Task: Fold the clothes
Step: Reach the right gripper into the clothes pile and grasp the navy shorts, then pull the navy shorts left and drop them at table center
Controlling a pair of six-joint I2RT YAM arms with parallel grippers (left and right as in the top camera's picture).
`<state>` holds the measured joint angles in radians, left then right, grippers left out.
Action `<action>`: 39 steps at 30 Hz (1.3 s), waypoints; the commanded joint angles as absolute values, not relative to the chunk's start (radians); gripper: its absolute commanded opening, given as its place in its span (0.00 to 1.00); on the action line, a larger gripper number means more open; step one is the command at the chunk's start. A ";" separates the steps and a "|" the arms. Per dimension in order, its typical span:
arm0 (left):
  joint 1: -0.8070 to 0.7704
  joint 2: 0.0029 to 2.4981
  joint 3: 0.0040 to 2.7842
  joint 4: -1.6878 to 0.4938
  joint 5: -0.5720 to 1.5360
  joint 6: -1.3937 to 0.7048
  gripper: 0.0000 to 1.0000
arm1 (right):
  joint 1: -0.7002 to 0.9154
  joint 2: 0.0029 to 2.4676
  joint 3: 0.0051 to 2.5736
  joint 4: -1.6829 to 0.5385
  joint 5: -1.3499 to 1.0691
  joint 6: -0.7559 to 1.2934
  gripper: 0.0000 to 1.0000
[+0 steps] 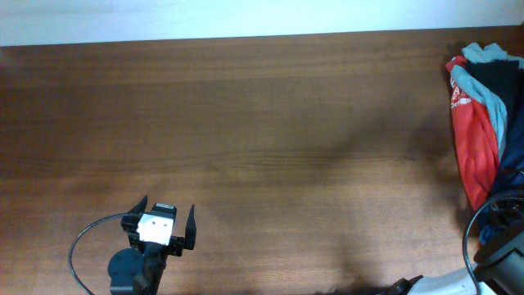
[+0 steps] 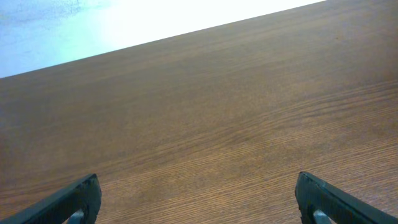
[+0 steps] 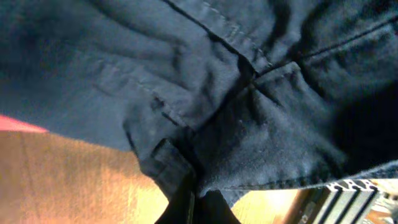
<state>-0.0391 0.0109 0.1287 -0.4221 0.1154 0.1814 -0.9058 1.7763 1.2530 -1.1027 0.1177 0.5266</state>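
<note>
The clothes (image 3: 186, 81), dark navy cloth with seams and a hem, fill most of the right wrist view. My right gripper (image 3: 196, 200) is shut on a fold of their lower edge, its dark fingers pressed together. From overhead the navy cloth (image 1: 512, 156) lies in a pile at the table's right edge, and only part of the right arm (image 1: 501, 260) shows at the bottom right corner. Far from the clothes, my left gripper (image 1: 168, 206) hovers well above the table at the front left. It (image 2: 198, 190) stands wide open over bare wood, nothing between its fingers.
A red garment (image 1: 468, 139) and a light grey-blue garment (image 1: 485, 82) lie in the same pile at the right edge. The brown wooden table (image 1: 270, 131) ends at a white strip along the back. A black cable (image 1: 82, 242) loops beside the left arm.
</note>
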 commanded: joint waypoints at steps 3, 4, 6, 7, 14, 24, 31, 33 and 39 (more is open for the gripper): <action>-0.043 0.006 0.124 -0.419 0.111 0.170 0.99 | -0.903 1.557 1.273 -1.096 -0.133 0.471 0.04; -0.043 0.006 0.124 -0.419 0.111 0.170 0.99 | -0.894 1.489 1.295 -1.096 -0.233 0.437 0.04; -0.043 0.006 0.124 -0.419 0.111 0.170 0.99 | -0.869 1.388 1.332 -1.098 -0.359 0.414 0.04; -0.043 0.006 0.124 -0.419 0.111 0.170 0.99 | -0.859 1.360 1.344 -1.101 -0.385 0.414 0.04; -0.043 0.006 0.124 -0.419 0.111 0.170 0.99 | -0.513 1.060 1.419 -1.037 -0.465 0.427 0.04; -0.043 0.006 0.124 -0.419 0.111 0.170 0.99 | 0.104 1.178 1.397 -0.926 -0.245 0.609 0.04; -0.043 0.006 0.124 -0.419 0.111 0.170 0.99 | 0.408 1.458 1.397 -0.687 -0.249 0.623 0.04; -0.043 0.006 0.124 -0.419 0.111 0.170 0.99 | 0.477 1.538 1.397 -0.626 -0.249 0.622 0.04; -0.043 0.006 0.124 -0.419 0.111 0.170 0.99 | 0.570 1.607 1.397 -0.591 -0.179 0.575 0.04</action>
